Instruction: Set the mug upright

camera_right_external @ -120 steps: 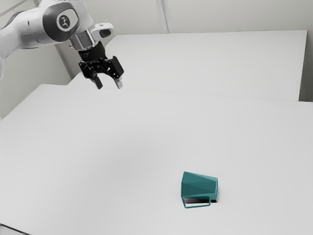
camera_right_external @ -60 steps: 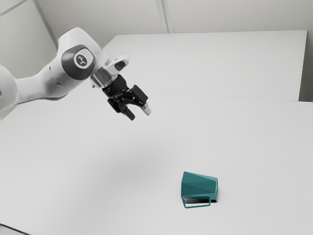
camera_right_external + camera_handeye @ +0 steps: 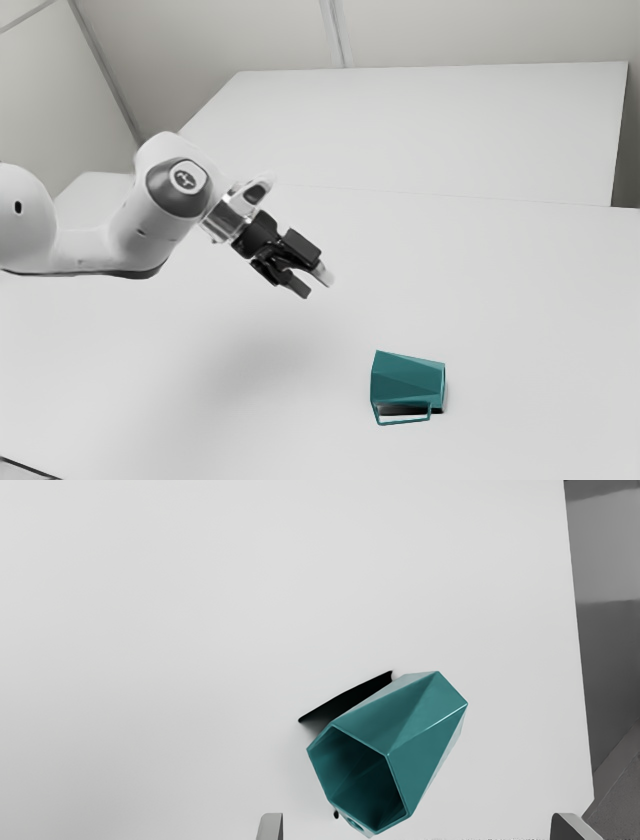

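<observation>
One mug [image 3: 408, 382], teal and faceted, lying on its side on the pale counter [image 3: 200, 350]. Mouth [image 3: 357, 775] faces the arm's side, base toward the exterior view's right; body narrows from mouth to base. Walls smooth, with crisp edges between flat panels; inside dark. Thin angular handle [image 3: 404, 422] along the flank nearest the exterior camera.

Gripper [image 3: 316, 286] up in the air, short of the mug on the exterior view's left, tilted down toward it. Fingers [image 3: 270, 827] spread wide, nothing held, mug apart from them.

Step in hand, by my reading: the approach, ahead of any grasp. Mug not righted. Next move wants more reach and descent, the hand turned so the fingers straddle the body or catch the rim, then a firm close before lifting and rotating base-down.

Risks, as I judge them: slanted panels could let the mug slip or swivel as the fingers close; the handle could foul a finger or prop the mug askew. Release probably best left until the base sits flat.
</observation>
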Robot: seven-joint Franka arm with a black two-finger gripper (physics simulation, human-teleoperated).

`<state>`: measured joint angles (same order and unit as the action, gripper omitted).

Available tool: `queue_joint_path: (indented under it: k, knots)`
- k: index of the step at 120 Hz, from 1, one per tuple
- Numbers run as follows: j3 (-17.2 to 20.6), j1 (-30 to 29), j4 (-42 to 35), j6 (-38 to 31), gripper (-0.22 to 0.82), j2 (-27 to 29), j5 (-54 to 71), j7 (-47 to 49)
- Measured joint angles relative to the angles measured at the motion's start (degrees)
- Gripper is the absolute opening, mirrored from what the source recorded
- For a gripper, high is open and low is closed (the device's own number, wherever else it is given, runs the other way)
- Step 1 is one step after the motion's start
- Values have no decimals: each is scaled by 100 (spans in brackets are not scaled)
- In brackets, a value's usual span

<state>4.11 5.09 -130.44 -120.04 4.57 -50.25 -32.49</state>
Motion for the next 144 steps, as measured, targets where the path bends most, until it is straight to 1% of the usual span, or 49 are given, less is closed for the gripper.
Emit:
queue_joint_path:
  k: [20, 45, 63, 103, 144]
  knots:
    - [191, 1, -318, -210, 58, -35, -731, -589]
    - [331, -11, -693, -396, 58, -59, -1682, -1339]
    - [402, -10, -820, -461, 58, -77, -2156, -1870]
    - [546, 22, -1067, -557, 58, -202, -2653, -2700]
    - [576, 310, -1090, -672, 58, -493, -2947, -3191]
